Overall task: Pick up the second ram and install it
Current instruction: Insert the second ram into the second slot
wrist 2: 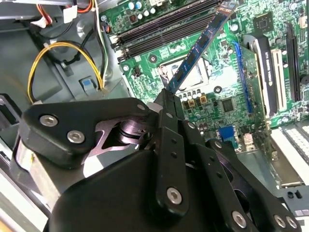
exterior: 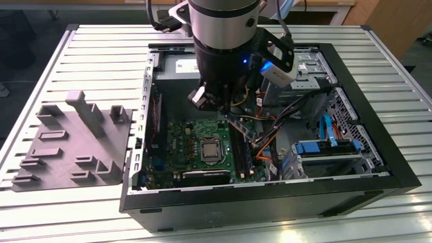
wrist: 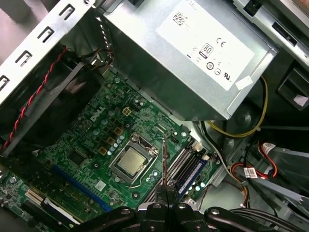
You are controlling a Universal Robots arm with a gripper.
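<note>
Slatted table (exterior: 101,50); one open case (exterior: 380,147); jaws clamped on one ram (wrist 2: 200,48), seemingly above sockets (wrist 2: 164,26).

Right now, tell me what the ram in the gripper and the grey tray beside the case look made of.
The second ram, in the gripper: likely circuit-board laminate, dark blue, faint sheen, pale labels along it. The grey tray: probably plastic, matte, uniform grey with blocky posts.

green motherboard (wrist: 83,144), dark blue second ram (wrist 2: 203,46), grey tray (exterior: 68,147), black computer case (exterior: 270,202).
</note>
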